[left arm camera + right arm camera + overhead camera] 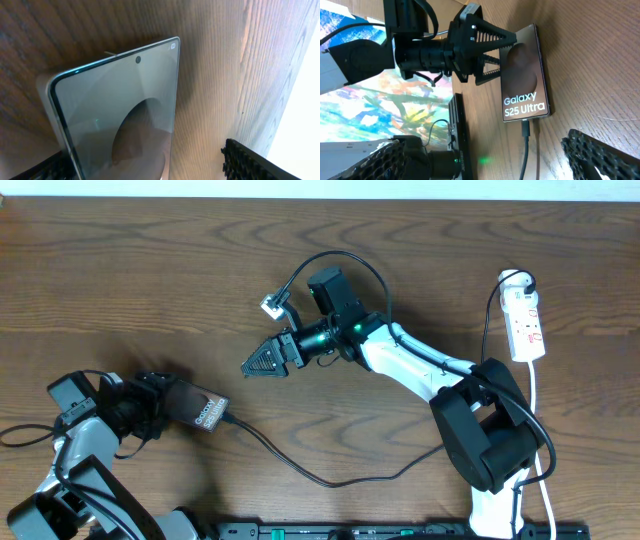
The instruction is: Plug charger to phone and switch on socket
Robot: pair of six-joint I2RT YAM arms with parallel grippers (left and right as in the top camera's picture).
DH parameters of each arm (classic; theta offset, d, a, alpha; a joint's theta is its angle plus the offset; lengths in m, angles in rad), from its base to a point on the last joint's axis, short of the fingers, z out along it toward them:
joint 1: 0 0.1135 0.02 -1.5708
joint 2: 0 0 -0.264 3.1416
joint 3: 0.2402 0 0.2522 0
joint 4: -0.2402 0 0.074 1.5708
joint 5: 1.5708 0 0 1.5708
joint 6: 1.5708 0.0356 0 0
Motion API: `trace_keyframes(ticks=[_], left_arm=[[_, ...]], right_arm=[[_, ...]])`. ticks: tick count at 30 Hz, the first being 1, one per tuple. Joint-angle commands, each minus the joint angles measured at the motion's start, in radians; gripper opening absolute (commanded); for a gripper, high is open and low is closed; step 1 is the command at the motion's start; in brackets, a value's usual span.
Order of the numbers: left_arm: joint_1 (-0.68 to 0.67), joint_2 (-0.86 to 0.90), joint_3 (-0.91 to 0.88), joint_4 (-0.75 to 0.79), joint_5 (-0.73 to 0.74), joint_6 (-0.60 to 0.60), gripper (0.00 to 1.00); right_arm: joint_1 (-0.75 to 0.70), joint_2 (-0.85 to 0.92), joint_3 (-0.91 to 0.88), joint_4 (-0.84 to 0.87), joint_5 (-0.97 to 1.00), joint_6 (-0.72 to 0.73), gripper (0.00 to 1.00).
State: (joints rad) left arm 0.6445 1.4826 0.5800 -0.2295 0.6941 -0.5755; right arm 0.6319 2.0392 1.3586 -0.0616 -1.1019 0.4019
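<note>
1. Since the long thin black charger cable already sits with its plug tip in the lower end of the flat brownish-grey Galaxy phone, I judge the plugging step done and the socket step next.
2. The phone lies flat on the brown wooden table, at its left side, with the cable trailing away towards the right.
3. My left claw straddles the phone's far end with its jaws apart. In my left wrist view one finger stands clear of the phone's edge, so I am not clamping it.
4. My right claw hangs wide open and empty over the middle of the table, pointing at the phone.
5. The small white elongated power strip lies at the far right, well apart from both claws and untouched.
6. Next, I think the left claw should back off the phone without dragging it or tugging the plug loose.
7. The right arm must then swing back to the strip and press a fingertip on a red switch mark. From here I cannot tell which one serves the charger.
</note>
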Motion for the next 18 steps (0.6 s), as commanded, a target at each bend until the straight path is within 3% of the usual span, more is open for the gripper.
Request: trace_keyframes(ticks=[1, 10, 18], left_arm=[[0.002, 0.016, -0.02, -0.043, -0.06, 0.003, 0.82], [0.002, 0.016, -0.02, -0.115, -0.072, 0.002, 0.83], [0.002, 0.016, -0.02, -0.221, -0.244, -0.001, 0.83]], right_arm=[[-0.008, -0.008, 0.017, -0.003, -0.003, -0.006, 0.99], [-0.008, -0.008, 0.017, -0.006, -0.003, -0.007, 0.99], [-0.008, -0.008, 0.017, -0.01, -0.003, -0.007, 0.99]])
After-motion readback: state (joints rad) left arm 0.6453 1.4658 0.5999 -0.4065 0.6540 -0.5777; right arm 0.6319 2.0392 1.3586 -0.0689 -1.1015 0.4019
